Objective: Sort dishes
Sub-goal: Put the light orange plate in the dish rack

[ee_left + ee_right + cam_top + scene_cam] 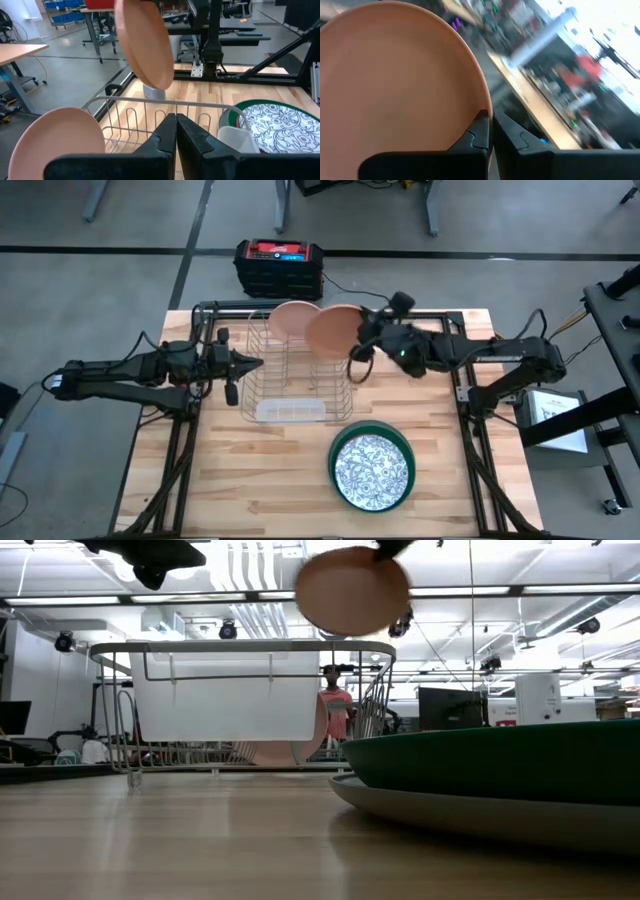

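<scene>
Holding pink plate [332, 330] by rim over rack [296, 375] | right gripper [362, 330] clamped on it | second pink plate [291, 317] standing in rack | left gripper [252, 363] closed, empty, beside rack | speckled plate [372, 469] on green plate [338, 450]

Two salmon-pink plates: one [333, 330] held up edge-on in the right pincer [362, 330], one [292, 318] standing in the rack [290, 395]. One white speckled plate [372, 469] lies in one dark green plate [338, 450], which rests on a paler dish [450, 812] on the surface [250, 480]. One rack. Two arms, each with one pincer; the left pincer [255, 363] is closed.
</scene>
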Controlling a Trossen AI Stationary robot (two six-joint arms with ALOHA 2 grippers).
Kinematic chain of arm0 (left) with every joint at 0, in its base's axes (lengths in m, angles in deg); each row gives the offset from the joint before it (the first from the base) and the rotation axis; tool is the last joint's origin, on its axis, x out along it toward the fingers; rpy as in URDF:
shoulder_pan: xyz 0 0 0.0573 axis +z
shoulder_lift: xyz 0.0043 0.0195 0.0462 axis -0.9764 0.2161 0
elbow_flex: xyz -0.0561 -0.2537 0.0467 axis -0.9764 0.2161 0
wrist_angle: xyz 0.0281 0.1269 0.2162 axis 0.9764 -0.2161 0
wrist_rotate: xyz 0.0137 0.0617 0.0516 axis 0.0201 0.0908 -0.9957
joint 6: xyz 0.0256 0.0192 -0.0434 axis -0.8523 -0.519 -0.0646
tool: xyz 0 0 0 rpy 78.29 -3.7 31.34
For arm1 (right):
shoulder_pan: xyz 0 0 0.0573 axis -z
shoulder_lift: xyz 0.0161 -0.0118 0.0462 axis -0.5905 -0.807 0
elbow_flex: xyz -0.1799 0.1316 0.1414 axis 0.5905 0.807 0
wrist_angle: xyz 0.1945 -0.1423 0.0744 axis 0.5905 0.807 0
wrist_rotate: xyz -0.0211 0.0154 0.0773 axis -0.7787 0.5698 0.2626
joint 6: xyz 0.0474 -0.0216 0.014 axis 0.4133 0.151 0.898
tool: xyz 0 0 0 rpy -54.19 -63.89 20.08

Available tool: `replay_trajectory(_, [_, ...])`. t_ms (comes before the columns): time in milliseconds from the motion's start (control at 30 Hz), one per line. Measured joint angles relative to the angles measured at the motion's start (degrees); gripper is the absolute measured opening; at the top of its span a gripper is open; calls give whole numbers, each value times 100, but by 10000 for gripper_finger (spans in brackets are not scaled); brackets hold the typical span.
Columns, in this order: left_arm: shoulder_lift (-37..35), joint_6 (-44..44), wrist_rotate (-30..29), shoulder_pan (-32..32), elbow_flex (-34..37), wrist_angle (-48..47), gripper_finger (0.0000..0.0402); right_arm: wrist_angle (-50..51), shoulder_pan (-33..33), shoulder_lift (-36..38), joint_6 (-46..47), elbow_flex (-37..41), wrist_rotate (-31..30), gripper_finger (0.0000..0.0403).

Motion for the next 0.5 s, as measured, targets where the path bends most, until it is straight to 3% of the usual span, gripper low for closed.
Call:
replay_trajectory(100, [-7,-1,0,0,0,-35,0,-990,297,-45,-454,131,771,0])
replay_trajectory(200, [-22,1,0,0,0,-39,0,-1597,587,-133,-607,311,1143,0])
replay_trajectory(333, [-63,-13,-2,0,0,-54,0,-2357,941,-404,-431,556,1466,0])
replay_trajectory(500, [-151,-22,-7,0,0,-57,0,-3164,1124,-1045,-581,584,1425,0])
